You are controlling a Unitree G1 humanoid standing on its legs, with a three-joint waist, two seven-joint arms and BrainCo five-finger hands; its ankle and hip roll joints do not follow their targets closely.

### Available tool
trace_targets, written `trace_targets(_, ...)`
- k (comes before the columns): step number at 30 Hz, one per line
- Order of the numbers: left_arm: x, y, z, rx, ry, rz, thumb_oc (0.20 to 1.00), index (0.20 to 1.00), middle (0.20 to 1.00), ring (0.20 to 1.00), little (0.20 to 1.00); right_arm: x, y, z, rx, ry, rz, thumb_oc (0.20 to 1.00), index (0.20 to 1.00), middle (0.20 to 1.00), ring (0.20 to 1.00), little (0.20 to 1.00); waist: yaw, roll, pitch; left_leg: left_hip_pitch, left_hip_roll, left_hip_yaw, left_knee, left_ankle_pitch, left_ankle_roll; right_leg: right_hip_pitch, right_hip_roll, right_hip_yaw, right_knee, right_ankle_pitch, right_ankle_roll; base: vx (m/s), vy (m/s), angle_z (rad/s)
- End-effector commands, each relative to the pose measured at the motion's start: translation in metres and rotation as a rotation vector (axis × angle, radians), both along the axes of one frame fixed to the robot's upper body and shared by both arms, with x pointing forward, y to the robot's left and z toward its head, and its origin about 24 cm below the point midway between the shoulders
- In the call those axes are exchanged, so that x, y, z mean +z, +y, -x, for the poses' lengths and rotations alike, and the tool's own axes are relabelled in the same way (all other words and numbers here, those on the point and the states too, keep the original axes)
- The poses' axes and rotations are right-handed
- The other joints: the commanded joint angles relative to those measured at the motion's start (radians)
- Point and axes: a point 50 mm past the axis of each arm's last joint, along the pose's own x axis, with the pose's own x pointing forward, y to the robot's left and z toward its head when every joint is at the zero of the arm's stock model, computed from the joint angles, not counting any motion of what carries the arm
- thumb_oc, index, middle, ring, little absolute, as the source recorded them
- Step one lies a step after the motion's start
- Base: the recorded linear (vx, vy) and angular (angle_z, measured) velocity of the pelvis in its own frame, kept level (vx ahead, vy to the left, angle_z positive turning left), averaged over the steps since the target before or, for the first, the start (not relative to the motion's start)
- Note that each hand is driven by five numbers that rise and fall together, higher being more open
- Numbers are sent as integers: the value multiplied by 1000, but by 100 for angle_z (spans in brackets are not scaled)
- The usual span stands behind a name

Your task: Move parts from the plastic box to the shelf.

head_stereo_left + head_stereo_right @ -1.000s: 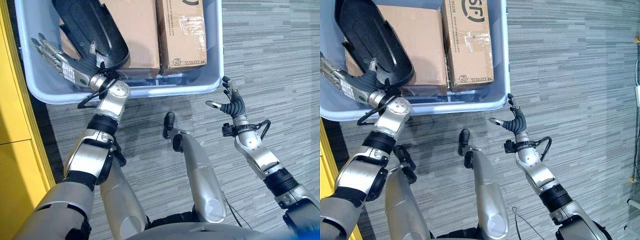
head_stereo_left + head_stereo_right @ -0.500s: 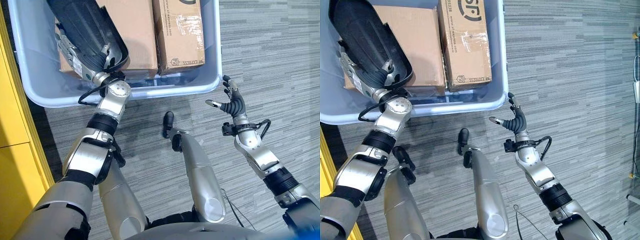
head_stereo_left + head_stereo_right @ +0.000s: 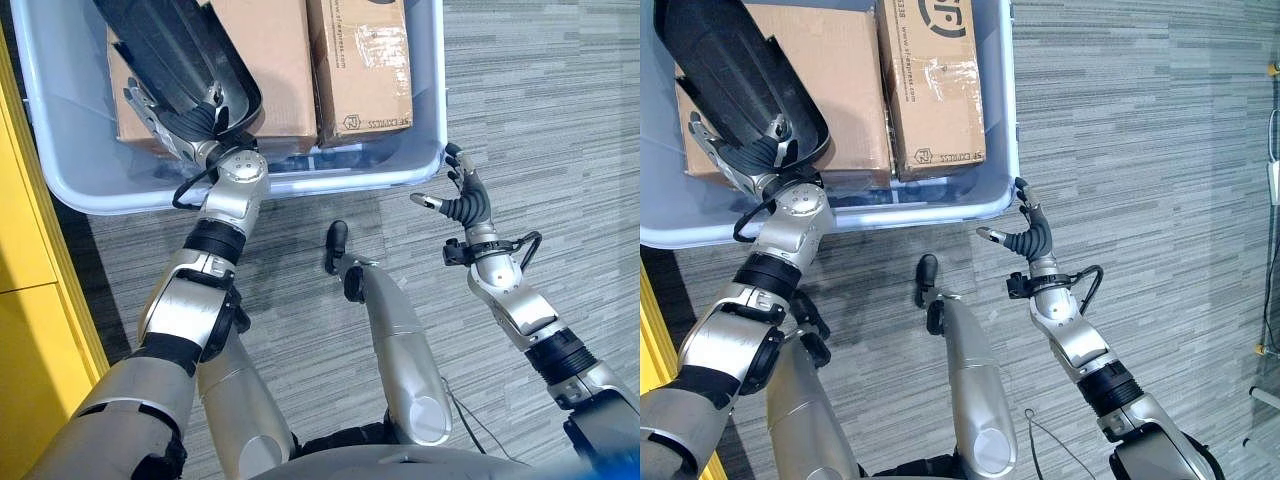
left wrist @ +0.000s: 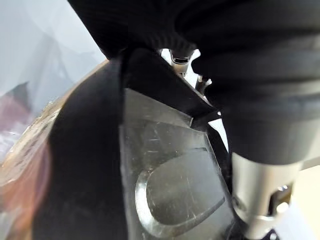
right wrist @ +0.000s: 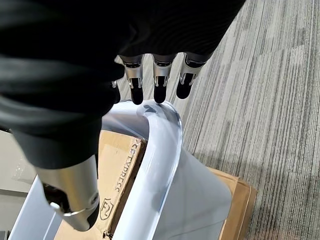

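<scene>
Plastic box (image 3: 60, 170) at 12 o'clock, holding two cardboard boxes (image 3: 362, 60) and a black part (image 3: 170, 50). Left hand (image 3: 165, 125), fingers spread, under the part. Right hand (image 3: 462, 200), fingers relaxed apart, by the box corner.

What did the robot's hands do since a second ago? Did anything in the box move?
The left hand slid in from the box's left side toward the black part and now sits under its lower edge, against the cardboard box. The right hand edged a little closer to the corner of the plastic box, fingers spread, holding nothing. The black part tilted and shifted a little; both cardboard boxes stayed where they were.
</scene>
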Motion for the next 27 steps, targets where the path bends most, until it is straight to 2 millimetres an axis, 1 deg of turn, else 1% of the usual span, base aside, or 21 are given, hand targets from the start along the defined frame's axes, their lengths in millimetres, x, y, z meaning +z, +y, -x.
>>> trace_targets(1,-16,2,0,-44,80,-75,1000,1000,1000,1000,1000,23,8,4,26,-108,-65,1000,1000,1000,1000,1000,12,-102,8,-92,-9,-13,113,-40,2,31,-32,-3,-24,7,124,0,0,0)
trace_targets(2,-15,1,-1,-56,92,-92,1000,1000,1000,1000,1000,24,8,4,26,-109,-62,1000,1000,1000,1000,1000,10,-101,8,-92,-8,-11,113,-40,3,29,-32,-2,-24,8,124,0,0,0)
trace_targets(6,-15,-4,-4,-115,107,-75,1000,1000,1000,1000,1000,26,8,2,25,-107,-51,1000,1000,1000,1000,1000,7,-95,8,-94,-8,-7,111,-36,2,22,-33,1,-21,8,122,0,0,0)
trace_targets(9,-19,-8,-6,-144,135,-35,1000,1000,1000,1000,1000,29,8,1,26,-104,-57,1000,1000,1000,1000,1000,3,-95,8,-92,-7,-2,108,-35,2,19,-32,2,-20,9,122,0,0,0)
trace_targets(10,-19,-9,-6,-162,127,-11,849,849,849,849,849,29,9,1,28,-108,-56,1000,1000,1000,1000,1000,1,-94,8,-93,-6,-1,108,-34,1,18,-32,3,-20,8,122,0,0,0)
trace_targets(11,-19,-10,-7,-171,133,-4,351,351,351,351,351,28,9,1,28,-109,-57,1000,1000,1000,1000,1000,1,-94,8,-94,-5,-1,108,-34,1,17,-33,3,-21,8,122,0,0,0)
trace_targets(12,-22,-11,-8,-189,148,21,200,200,200,200,200,29,10,1,27,-111,-59,1000,1000,1000,1000,1000,0,-94,8,-95,-5,-1,109,-32,1,16,-33,3,-21,9,122,0,0,0)
trace_targets(16,-27,-14,-9,-215,156,129,200,200,200,200,200,33,10,0,25,-115,-59,1000,1000,1000,1000,1000,-5,-91,8,-97,-5,2,110,-31,0,11,-32,6,-20,10,122,0,0,0)
trace_targets(19,-28,-14,-8,-185,157,130,200,200,200,200,200,34,9,-1,18,-110,-77,1000,1000,1000,1000,1000,-6,-93,8,-105,-4,-1,116,-33,0,2,-33,6,-15,10,122,0,0,0)
trace_targets(22,-35,-14,-7,-174,188,182,200,200,200,200,200,35,7,0,11,-116,-88,1000,1000,1000,1000,1000,-5,-95,8,-112,-5,-5,118,-31,0,-5,-33,5,-11,12,124,8,-26,-1)
trace_targets(23,-37,-13,-6,-146,196,148,200,200,200,200,200,34,8,1,8,-118,-94,1000,1000,1000,1000,1000,-4,-98,8,-117,-4,-9,122,-33,1,-8,-32,3,-8,12,124,14,-56,-1)
trace_targets(25,-34,-13,-5,-122,183,125,200,200,200,200,200,34,9,1,10,-121,-96,1000,1000,1000,1000,1000,-4,-100,8,-120,-3,-10,120,-32,1,-9,-32,2,-9,12,123,4,-22,0)
trace_targets(27,-34,-14,-5,-115,172,150,200,200,200,200,200,34,10,1,8,-125,-98,1000,1000,1000,1000,1000,-3,-104,8,-125,-4,-13,121,-32,1,-13,-31,3,-7,12,123,-1,-41,1)
